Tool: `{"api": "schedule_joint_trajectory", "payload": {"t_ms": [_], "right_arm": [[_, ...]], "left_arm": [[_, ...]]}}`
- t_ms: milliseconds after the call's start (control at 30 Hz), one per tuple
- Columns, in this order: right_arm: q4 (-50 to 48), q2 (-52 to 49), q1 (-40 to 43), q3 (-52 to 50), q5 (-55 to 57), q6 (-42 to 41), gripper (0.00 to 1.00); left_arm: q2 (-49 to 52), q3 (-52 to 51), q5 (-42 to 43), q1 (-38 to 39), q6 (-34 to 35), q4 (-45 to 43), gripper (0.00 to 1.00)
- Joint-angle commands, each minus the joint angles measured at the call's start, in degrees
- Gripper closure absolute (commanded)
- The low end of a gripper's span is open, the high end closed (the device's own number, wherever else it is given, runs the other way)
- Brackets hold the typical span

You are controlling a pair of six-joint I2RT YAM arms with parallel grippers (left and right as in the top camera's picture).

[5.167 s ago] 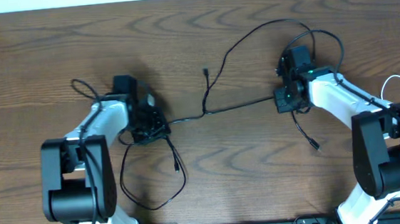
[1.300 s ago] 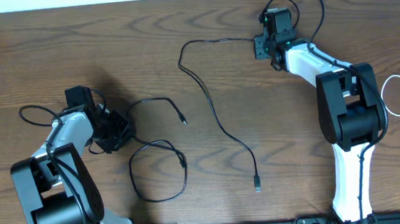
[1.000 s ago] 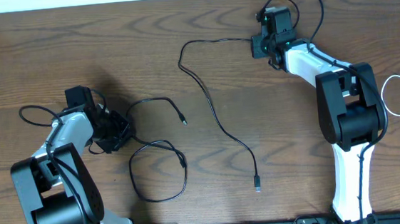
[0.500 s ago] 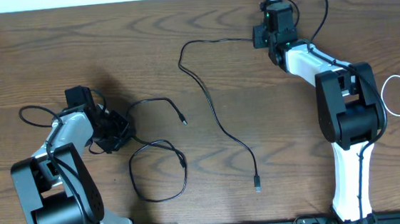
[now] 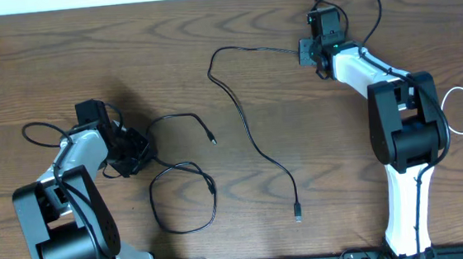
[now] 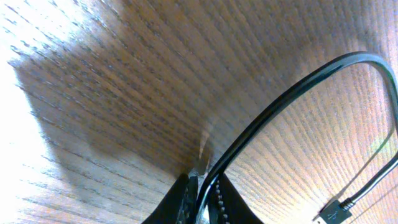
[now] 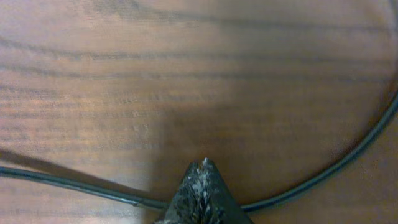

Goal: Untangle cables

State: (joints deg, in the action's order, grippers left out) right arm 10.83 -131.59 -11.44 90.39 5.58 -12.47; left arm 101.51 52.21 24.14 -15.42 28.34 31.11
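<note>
Cables on the table (image 5: 126,55) — where each lay from the grippers

The long cable (image 5: 249,136) ran from the right gripper (image 5: 307,53) out to its left, bent, then trailed toward the robot's base, its plug (image 5: 298,214) ending between the arms, well apart from both grippers. The looped cable (image 5: 153,203) lay just right of the left gripper (image 5: 134,156), one strand between its fingers. A third cable (image 5: 458,88) lay well to the right of the right gripper — at the table's edge.
</note>
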Motion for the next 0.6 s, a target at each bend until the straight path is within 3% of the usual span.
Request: {"api": "schedule_joint_trajectory", "payload": {"t_ms": [0, 167, 400, 567], "right_arm": [[9.05, -2.67, 0.15, -2.27, -1.44, -1.22, 0.99], [22.56, -2.67, 0.15, -2.27, -14.01, -1.20, 0.95], [34.05, -2.67, -0.07, -2.34, -32.59, -1.22, 0.98], [40.83, -2.67, -1.88, -2.34, -37.03, -1.18, 0.94]], "left_arm": [[7.04, -4.96, -8.04, 0.39, -0.13, -0.55, 0.86], [7.04, -4.96, -8.02, 0.39, -0.13, -0.52, 0.86], [7.04, -4.96, -5.44, 0.39, -0.17, -0.50, 0.85], [7.04, -4.94, -5.27, 0.39, -0.15, -0.52, 0.85]]}}
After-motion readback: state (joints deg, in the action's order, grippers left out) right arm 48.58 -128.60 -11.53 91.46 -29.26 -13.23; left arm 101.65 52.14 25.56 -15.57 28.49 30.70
